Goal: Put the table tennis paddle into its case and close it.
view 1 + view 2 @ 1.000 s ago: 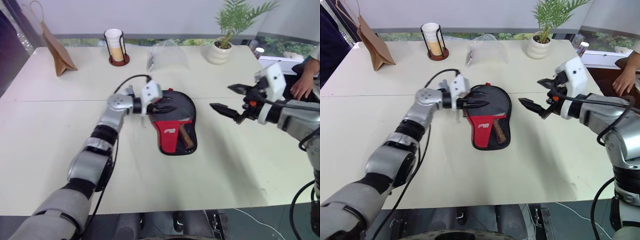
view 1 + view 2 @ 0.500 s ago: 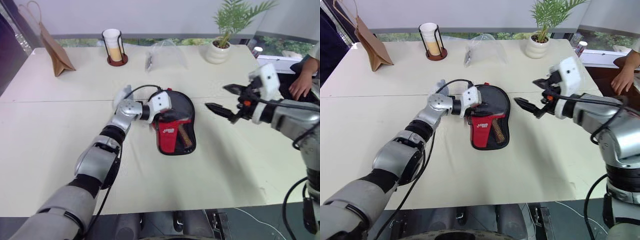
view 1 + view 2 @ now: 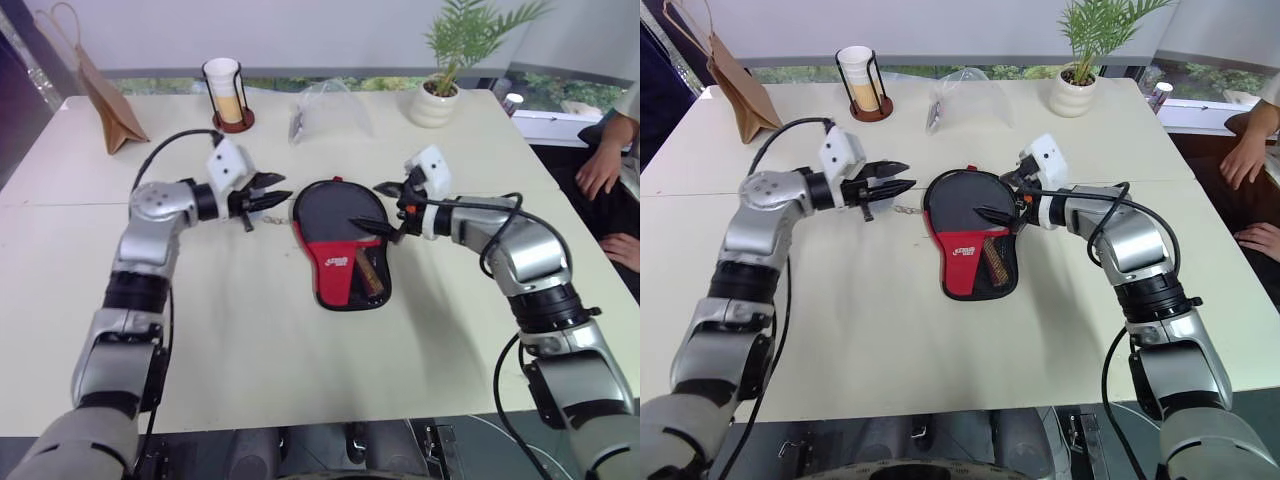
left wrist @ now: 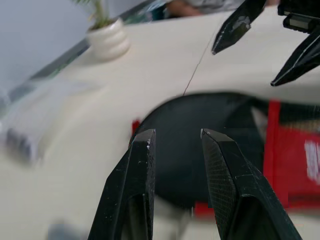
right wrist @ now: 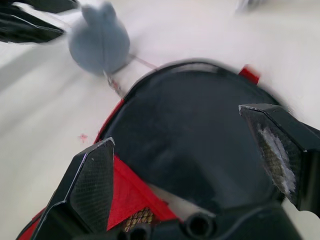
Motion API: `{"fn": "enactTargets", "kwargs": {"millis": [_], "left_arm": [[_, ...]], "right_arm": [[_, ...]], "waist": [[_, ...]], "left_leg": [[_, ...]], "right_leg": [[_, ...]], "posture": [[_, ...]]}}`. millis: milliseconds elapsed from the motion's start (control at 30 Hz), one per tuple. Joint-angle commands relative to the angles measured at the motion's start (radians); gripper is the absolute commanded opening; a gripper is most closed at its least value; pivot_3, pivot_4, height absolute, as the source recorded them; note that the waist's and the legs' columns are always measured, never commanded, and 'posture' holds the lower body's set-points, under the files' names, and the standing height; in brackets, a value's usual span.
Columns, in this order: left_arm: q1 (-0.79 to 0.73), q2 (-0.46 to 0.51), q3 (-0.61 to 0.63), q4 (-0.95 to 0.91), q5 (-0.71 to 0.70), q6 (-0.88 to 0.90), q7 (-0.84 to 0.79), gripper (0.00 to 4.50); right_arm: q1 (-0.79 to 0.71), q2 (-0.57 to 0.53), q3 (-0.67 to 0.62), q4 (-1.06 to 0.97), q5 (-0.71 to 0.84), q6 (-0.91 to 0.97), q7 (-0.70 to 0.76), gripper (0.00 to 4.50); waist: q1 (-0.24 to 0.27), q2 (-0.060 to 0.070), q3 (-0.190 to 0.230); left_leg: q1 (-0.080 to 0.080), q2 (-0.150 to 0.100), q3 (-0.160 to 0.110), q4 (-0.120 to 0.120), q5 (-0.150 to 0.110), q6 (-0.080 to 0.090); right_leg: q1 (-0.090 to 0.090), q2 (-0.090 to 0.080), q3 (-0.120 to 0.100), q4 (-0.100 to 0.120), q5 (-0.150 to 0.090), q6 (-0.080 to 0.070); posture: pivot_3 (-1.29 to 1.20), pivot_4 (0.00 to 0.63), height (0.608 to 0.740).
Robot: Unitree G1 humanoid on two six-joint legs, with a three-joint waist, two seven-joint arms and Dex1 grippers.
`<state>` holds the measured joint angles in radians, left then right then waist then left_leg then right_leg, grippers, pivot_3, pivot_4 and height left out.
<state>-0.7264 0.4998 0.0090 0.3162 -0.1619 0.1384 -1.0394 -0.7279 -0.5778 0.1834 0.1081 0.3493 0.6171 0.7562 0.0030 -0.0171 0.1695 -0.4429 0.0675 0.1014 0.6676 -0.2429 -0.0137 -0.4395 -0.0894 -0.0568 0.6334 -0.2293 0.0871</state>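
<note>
Plainly, the right gripper [image 3: 998, 197] hung with its fingers spread wide over the round end of the case [image 3: 973, 235], holding nothing. The left gripper [image 3: 892, 177], its fingers a little apart and empty, pointed at the case's edge from just beside it. The table tennis paddle [image 3: 996, 262] lay inside, its handle behind the clear window. A careless grab could have dragged the pouch and shifted the bat. The cream table [image 3: 940, 340] also carried a potted plant [image 3: 1080, 60] by the window.
</note>
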Motion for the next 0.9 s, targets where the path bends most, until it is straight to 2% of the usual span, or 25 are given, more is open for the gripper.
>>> {"fn": "enactTargets", "kwargs": {"millis": [33, 133, 233, 367, 533, 900], "left_arm": [[0.056, 0.031, 0.040, -0.153, -0.054, 0.070, 0.026, 1.44], [0.125, 0.059, 0.054, -0.257, -0.108, 0.140, 0.019, 1.44], [0.171, 0.086, 0.061, -0.322, -0.142, 0.176, 0.023, 1.44], [0.217, 0.115, 0.061, -0.376, -0.167, 0.200, 0.024, 1.44], [0.247, 0.126, 0.066, -0.426, -0.191, 0.226, 0.039, 1.44], [0.272, 0.149, 0.073, -0.476, -0.219, 0.251, 0.083, 1.44]], "right_arm": [[-0.027, 0.000, -0.035, -0.019, 0.005, 0.073, -0.002, 4.44], [-0.018, -0.035, -0.078, -0.060, 0.070, 0.312, -0.011, 4.44], [0.008, -0.066, -0.176, -0.129, 0.181, 0.557, -0.009, 4.44], [0.041, -0.064, -0.259, -0.154, 0.245, 0.775, -0.050, 4.44], [0.074, -0.030, -0.268, -0.134, 0.255, 0.842, -0.083, 4.44], [0.053, 0.074, -0.284, 0.020, 0.243, 0.791, -0.106, 4.44]], "waist": [[0.002, 0.000, 0.000], [0.003, 0.000, 0.000], [0.009, 0.000, 0.000], [0.007, 0.000, 0.000], [0.003, 0.000, 0.000], [-0.014, 0.000, -0.001]], "left_leg": [[0.000, 0.000, 0.000, 0.000, 0.000, 0.000], [0.000, 0.000, 0.000, 0.000, 0.000, 0.000], [0.000, 0.000, 0.000, 0.000, 0.000, 0.000], [0.001, 0.000, 0.000, 0.000, 0.000, 0.000], [0.001, 0.000, 0.000, 0.000, 0.000, 0.000], [0.002, 0.000, -0.001, 0.000, 0.000, 0.000]], "right_leg": [[0.000, 0.000, 0.000, 0.000, 0.000, 0.000], [0.000, 0.000, 0.000, 0.001, 0.000, 0.000], [0.000, 0.000, 0.000, 0.001, 0.000, 0.000], [0.000, 0.000, 0.000, 0.001, 0.000, -0.001], [0.000, 0.000, 0.000, 0.001, 0.000, -0.001], [0.002, 0.001, 0.000, 0.001, 0.000, -0.001]], "posture": [[0.00, 0.150, 0.740], [0.00, 0.150, 0.740], [0.00, 0.150, 0.740], [0.00, 0.150, 0.740], [0.00, 0.150, 0.740], [0.00, 0.150, 0.740]]}}
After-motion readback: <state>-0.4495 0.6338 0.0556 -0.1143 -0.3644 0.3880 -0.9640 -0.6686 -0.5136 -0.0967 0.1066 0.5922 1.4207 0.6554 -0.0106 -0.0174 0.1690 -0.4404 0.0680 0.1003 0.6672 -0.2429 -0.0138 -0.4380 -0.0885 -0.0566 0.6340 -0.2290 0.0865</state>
